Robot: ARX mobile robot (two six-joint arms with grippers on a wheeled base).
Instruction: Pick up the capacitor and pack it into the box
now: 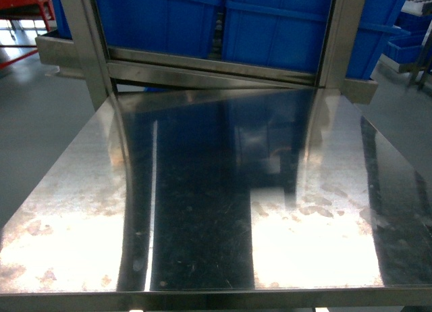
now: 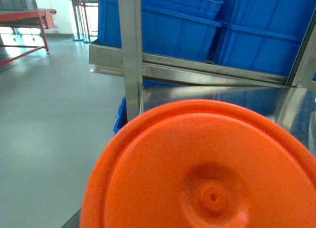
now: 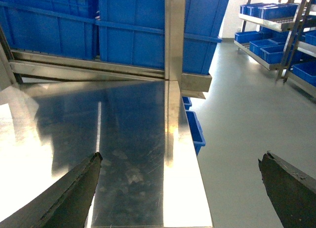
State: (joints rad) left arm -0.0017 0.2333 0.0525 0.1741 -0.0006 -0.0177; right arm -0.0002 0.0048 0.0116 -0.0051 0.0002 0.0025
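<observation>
The head view is showing only a bare, reflective stainless-steel table with large blue plastic bins racked behind it; neither the capacitor, the box nor either arm is appearing here. The left wrist view is being filled by a smooth orange moulded disc, the capacitor seen close up; the left fingers are not showing. In the right wrist view the right gripper is hanging wide and empty over the table edge. Judged: holding stage, capacitor picked in the left gripper; next calls for packing the part.
</observation>
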